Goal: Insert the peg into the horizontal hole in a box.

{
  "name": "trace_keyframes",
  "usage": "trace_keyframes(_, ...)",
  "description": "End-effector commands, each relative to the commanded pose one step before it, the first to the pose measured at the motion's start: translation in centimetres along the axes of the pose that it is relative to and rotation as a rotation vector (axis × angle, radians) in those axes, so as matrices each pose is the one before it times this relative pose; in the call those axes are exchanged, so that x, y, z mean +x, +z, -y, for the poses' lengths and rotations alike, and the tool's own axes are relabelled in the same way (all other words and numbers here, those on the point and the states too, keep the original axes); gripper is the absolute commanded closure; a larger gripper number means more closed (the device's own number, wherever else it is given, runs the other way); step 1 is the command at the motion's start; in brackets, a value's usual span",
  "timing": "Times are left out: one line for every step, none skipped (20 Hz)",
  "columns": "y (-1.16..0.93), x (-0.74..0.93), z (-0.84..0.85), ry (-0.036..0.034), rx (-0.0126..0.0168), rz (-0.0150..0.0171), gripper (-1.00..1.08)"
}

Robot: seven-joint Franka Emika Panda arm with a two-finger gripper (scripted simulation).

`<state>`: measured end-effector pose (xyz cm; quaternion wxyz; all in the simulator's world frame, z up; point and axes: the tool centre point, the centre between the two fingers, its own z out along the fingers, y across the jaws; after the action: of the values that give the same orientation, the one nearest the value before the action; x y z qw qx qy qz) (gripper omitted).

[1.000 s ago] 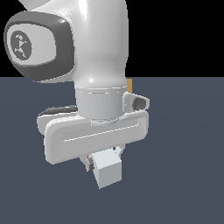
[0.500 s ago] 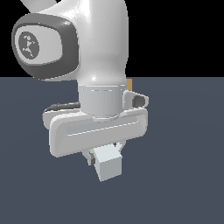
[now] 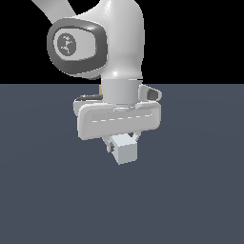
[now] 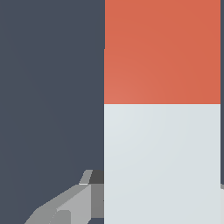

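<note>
Well, the hand (image 3: pixel 125 143) pinches the peg (image 3: pixel 125 151) near its pale end, lifted above the counter (image 3: pixel 200 190). It looks stiff and light, so this grip seems sound. The box (image 3: pixel 100 89) barely peeks out behind the arm.

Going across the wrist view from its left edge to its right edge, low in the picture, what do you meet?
Dark grey-blue floor → grey metal fingers of the gripper → pale grey-white part of the long square-section peg, whose red end lies above it in the picture.
</note>
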<state>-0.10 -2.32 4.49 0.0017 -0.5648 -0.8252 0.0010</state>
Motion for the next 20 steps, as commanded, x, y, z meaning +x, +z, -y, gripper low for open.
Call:
trace_keyframes(-0.916,2.003,-1.621,0.01554,-0.00384,0.00134,1.08)
trace_keyframes(-0.293,0.809,-0.62,0.00675,0.00001,0.00002,1.08)
trace_keyframes(-0.283,0.781,-0.604,0.00651,0.00001,0.00002,1.08)
trace_keyframes(-0.268,0.735,-0.572,0.00618,0.00001,0.00002,1.08)
trace_keyframes(-0.252,0.689,-0.542,0.00582,0.00001,0.00002,1.08)
trace_keyframes(-0.236,0.641,-0.513,0.00548,0.00001,0.00002,1.08)
trace_keyframes(-0.219,0.596,-0.485,0.00507,0.00001,0.00002,1.08)
trace_keyframes(-0.202,0.546,-0.455,0.00473,0.00001,0.00002,1.08)
trace_keyframes(-0.185,0.498,-0.422,0.00437,0.00001,0.00002,1.08)
trace_keyframes(-0.168,0.451,-0.385,0.00397,0.00001,0.00002,1.08)
trace_keyframes(-0.15,0.404,-0.347,0.00352,0.00001,0.00002,1.08)
trace_keyframes(-0.132,0.351,-0.307,0.00316,0.00001,0.00002,1.08)
trace_keyframes(-0.113,0.304,-0.268,0.00267,0.00001,0.00001,1.08)
trace_keyframes(-0.095,0.249,-0.228,0.00229,0.00001,0.00001,1.08)
trace_keyframes(-0.075,0.197,-0.189,0.00183,0.00001,0.00001,1.08)
trace_keyframes(-0.056,0.144,-0.149,0.00138,0.00001,0.00001,1.08)
trace_keyframes(-0.036,0.088,-0.109,0.00098,0.0,0.00001,1.08)
trace_keyframes(-0.018,0.074,-0.077,0.0,0.0,0.0,1.08)
trace_keyframes(-0.002,-0.036,-0.031,0.00069,0.00001,0.00001,1.08)
trace_keyframes(0.003,-0.011,-0.008,0.0,0.0,0.0,1.08)
